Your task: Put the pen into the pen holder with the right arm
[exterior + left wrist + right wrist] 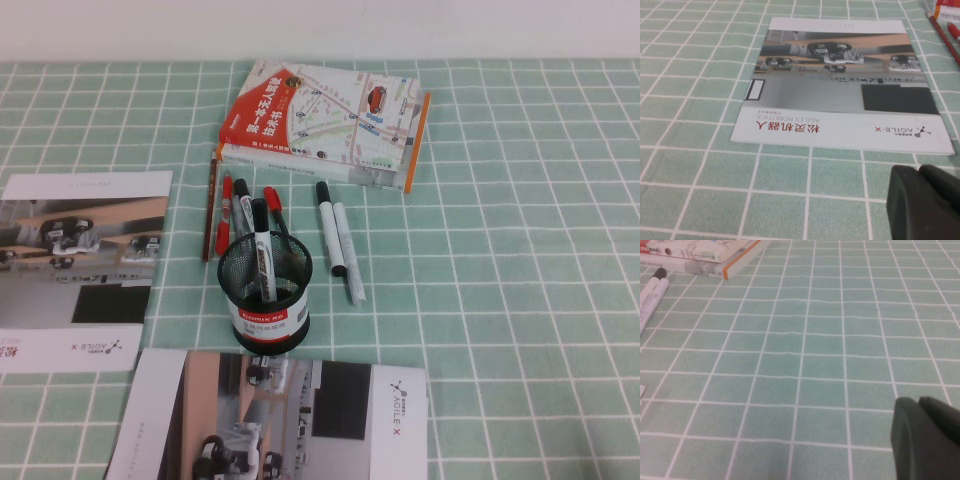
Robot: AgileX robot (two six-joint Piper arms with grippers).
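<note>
The right tool [927,437] shows only in its own wrist view, as a dark blurred shape low over bare green checked cloth; its two fingers appear pressed together, with nothing between them. It is well apart from the pens. The left tool [925,202] shows the same way in the left wrist view, fingers together and holding nothing, just beside the near edge of a brochure [840,87] that lies flat on the bench [520,250]. Neither arm appears in the high view.

In the high view the pen holder [266,292] stands upright near the middle of the bench, a black mesh cup with a white label band. A black-capped marker [262,250] stands inside it, leaning slightly. Behind the holder lie two red-capped pens [224,215], another black-capped pen and a long brown pencil [210,205]. To the robot's right of the holder lie two more markers side by side, a black-capped one [328,225] and a pale grey one [348,252], touching or nearly touching. Farther back a book stack [330,120] rests with a red and white cover on top. A second brochure [280,420] lies at the near edge, just in front of the holder.
</note>
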